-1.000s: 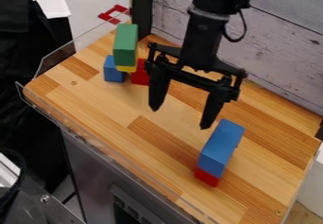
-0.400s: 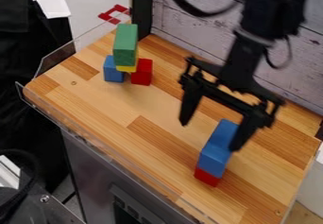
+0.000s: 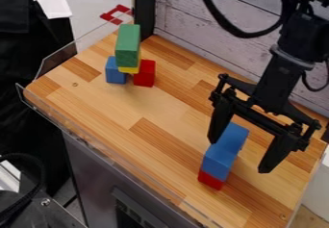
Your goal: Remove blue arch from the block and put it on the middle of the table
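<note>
On the wooden table (image 3: 96, 107), near its lower-right corner, the spread gripper (image 3: 238, 157) should squarely straddle the blue arch (image 3: 220, 158) above the red block (image 3: 210, 180).

The robot's arm (image 3: 275, 78) is matte black, with a thin greyish ring (image 3: 283, 54) round its column. A thick black cable (image 3: 239, 33) loops off its left side, and a thinner one (image 3: 307, 83) curves along the right. The black gripper (image 3: 237, 155) has an angular crossbar with knobbly ends and two long, flat-sided fingers (image 3: 220, 119) tapering towards their tips.
</note>
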`<state>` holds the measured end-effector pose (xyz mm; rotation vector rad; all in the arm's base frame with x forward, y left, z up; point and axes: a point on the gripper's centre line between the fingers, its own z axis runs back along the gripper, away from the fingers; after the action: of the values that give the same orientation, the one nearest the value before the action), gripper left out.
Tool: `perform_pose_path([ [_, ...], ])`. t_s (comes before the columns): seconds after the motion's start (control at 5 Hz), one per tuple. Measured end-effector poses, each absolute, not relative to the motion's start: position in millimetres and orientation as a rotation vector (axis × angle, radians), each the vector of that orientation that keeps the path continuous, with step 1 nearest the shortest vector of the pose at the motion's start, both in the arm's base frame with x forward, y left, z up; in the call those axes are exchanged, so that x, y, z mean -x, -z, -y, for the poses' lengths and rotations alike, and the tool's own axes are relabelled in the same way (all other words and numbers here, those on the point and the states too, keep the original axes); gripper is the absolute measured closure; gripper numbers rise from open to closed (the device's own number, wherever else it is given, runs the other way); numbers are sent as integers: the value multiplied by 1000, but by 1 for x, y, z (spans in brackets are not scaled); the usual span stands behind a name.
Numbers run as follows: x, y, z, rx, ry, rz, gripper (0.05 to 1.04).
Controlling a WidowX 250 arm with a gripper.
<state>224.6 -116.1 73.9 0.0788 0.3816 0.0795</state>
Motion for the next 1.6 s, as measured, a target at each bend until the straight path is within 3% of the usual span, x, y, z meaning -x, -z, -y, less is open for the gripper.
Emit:
perform_pose_path([
  [1.2,-235,-72,99,-72,-146,-396,85],
  [1.6,-233,-59,94,-46,-179,-435,85],
])
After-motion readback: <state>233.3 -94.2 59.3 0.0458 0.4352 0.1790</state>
